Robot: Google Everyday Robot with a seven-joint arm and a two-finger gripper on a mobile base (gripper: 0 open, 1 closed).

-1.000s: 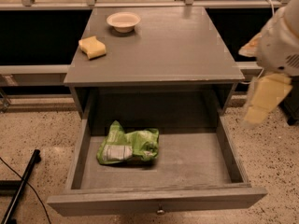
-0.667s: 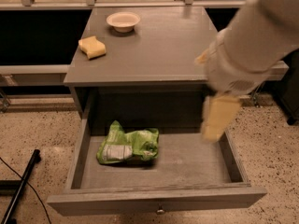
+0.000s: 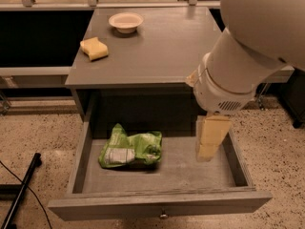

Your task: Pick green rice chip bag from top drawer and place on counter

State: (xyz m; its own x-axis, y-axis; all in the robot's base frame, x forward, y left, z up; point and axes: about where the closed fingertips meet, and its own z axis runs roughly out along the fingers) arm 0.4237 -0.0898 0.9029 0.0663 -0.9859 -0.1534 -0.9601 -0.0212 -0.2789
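the gripper (image 3: pixel 212 138) is held low at the right side of the drawer (image 3: pixel 157 206), well apart from the bag (image 3: pixel 131 149); its state cannot be told.

One bag (image 3: pixel 131 150), one drawer (image 3: pixel 157 205), one counter (image 3: pixel 162 46), one sponge (image 3: pixel 94 48), one bowl (image 3: pixel 126 21). One gripper (image 3: pixel 209 144) in the drawer, the bag at its left.

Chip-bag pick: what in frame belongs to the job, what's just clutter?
Job: green rice chip bag, lying in the open top drawer; counter; gripper, hanging over the drawer's right side.
Clutter: yellow sponge and white bowl on the counter; black pole on the floor.
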